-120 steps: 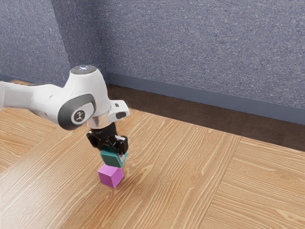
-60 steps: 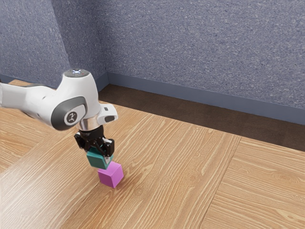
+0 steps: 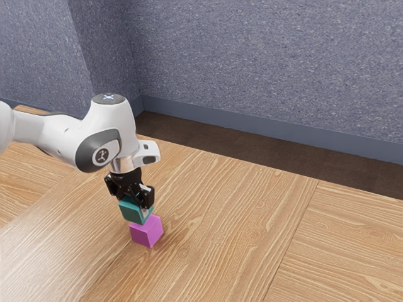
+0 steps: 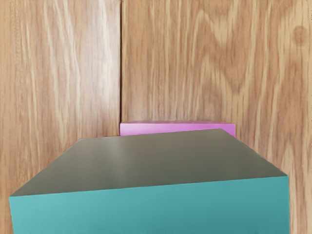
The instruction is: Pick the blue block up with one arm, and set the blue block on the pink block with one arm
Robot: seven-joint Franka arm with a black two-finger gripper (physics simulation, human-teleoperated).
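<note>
Hanging where, that blue block (image 3: 133, 211)? It looks more teal to me.

Teal, yes. It is held low over the pink block (image 3: 146, 231), set a bit toward the exterior view's left of it, so the two are not squared up.

Are they touching?

I cannot tell. The teal underside sits right at the pink top. In the wrist view the blue block (image 4: 146, 185) lies close under the hand, and a thin strip of the pink block (image 4: 175, 128) peeks out past its far edge.

And the gripper (image 3: 135, 202)?

Its black fingers (image 3: 147, 196) pinch the blue block from two sides, pointing straight down.

What carries it?

The white arm (image 3: 69, 138) comes in from the exterior view's left and bends down at the wrist over the blocks.

And underneath?

The pink block rests on the wooden table (image 3: 252, 220), whose grain and a plank seam show in the wrist view (image 4: 204, 58). Beyond the table's edge lie a dark brown floor (image 3: 283, 151), a grey-blue baseboard (image 3: 283, 130) and a speckled blue-grey wall (image 3: 252, 50).
</note>
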